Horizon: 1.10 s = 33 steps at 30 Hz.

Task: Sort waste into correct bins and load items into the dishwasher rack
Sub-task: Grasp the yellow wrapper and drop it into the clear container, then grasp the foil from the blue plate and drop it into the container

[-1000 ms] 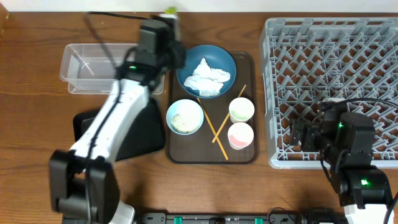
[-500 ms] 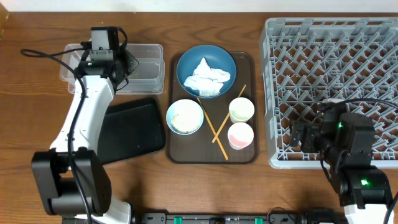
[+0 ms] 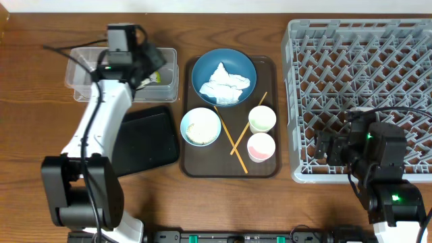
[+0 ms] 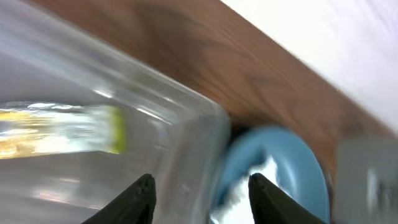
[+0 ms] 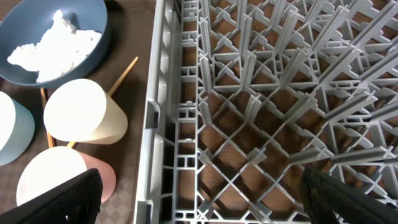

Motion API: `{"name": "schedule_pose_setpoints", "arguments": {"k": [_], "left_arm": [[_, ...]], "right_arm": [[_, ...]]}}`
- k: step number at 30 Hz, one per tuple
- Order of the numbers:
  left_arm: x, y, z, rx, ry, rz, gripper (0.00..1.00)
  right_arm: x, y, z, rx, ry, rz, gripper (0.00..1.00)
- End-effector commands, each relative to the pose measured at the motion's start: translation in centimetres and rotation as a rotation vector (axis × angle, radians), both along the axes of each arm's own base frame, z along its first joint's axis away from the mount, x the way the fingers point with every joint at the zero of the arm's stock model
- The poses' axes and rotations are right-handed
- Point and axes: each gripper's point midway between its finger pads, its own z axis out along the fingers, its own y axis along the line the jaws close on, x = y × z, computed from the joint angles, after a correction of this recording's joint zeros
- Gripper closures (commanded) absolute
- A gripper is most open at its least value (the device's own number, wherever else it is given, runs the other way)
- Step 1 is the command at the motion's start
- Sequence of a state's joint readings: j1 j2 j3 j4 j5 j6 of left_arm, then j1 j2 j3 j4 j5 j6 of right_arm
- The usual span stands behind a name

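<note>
- Far-left corner of the tabletop: the left pincer [image 3: 152, 65] hovers over the right end of the clear tub [image 3: 81, 79], jaws spread and gripping nothing.
- The wrapper strip [image 4: 62, 127] lies inside the tub, green tip towards the pincer.
- The wrist view shows the strip plainly. Overhead it's a mere fleck beside the pincer.
- Likely next is the tissue [image 3: 226, 82], sitting in the blue dish [image 3: 202, 69] just right of the tub along the far edge. The left arm is clearly nearer.
- Near-right corner: the right pincer [image 5: 202, 200] is released and empty over the rack [image 3: 358, 40].
</note>
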State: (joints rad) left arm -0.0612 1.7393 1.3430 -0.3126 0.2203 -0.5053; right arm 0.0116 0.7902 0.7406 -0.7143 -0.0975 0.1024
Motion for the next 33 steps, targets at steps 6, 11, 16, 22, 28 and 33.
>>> {"name": "schedule_pose_setpoints", "arguments": {"k": [6,11,16,22,28,33], "left_arm": [[-2.2,-11.3,-1.2,0.226,-0.106,-0.564,0.40],[-2.5,-13.8,-4.7,0.281,-0.058,-0.605,0.33],[-3.1,-15.8,-8.6,0.313,-0.011,-0.685,0.27],[-4.1,-16.8,-12.6,0.336,0.056,-0.748,0.26],[-4.6,-17.2,-14.4,0.339,0.093,-0.765,0.45],[-3.8,-17.3,-13.2,0.347,0.045,-0.749,0.90]], "right_arm": [[0.2,0.3,1.0,0.010,-0.023,0.006,0.01],[0.2,0.3,1.0,0.010,-0.023,0.005,0.01],[0.2,0.3,1.0,0.010,-0.022,0.006,0.01],[0.1,0.3,0.9,0.009,-0.014,0.005,0.01],[0.0,0.3,0.9,0.009,-0.013,0.005,0.01],[0.0,0.3,0.9,0.009,-0.013,0.005,0.01]]}}
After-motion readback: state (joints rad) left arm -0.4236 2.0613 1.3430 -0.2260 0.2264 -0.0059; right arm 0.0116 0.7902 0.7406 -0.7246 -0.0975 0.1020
